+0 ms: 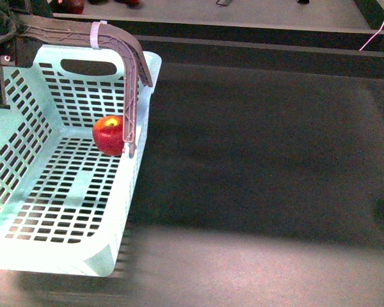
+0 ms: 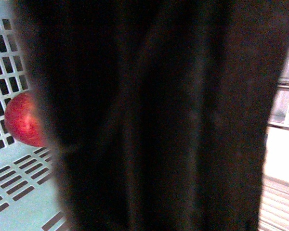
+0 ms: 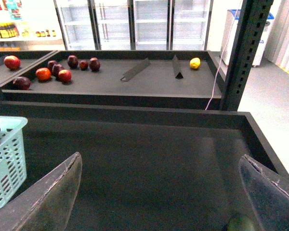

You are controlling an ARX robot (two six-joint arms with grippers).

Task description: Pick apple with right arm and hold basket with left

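The pale aqua basket (image 1: 70,211) stands at the left of the dark table, my left gripper's brown lattice finger reaching over it. The red apple (image 1: 109,134) with a yellow patch lies inside on the slotted floor, against the right wall under the finger. My left gripper (image 1: 1,39) is a dark shape at the basket's far left rim, shut on the basket. In the left wrist view a dark blurred mass fills most of the picture, with the apple (image 2: 21,120) and basket floor (image 2: 19,192) beside it. My right gripper (image 3: 161,192) is open over bare table, right of the basket's corner (image 3: 7,159).
A raised back shelf (image 3: 149,79) holds several dark red fruits (image 3: 62,65), an orange one (image 3: 43,73) and a small yellow one (image 3: 195,62). A black perforated post (image 3: 243,53) stands at the right. Something green (image 3: 241,224) lies by the right fingertip.
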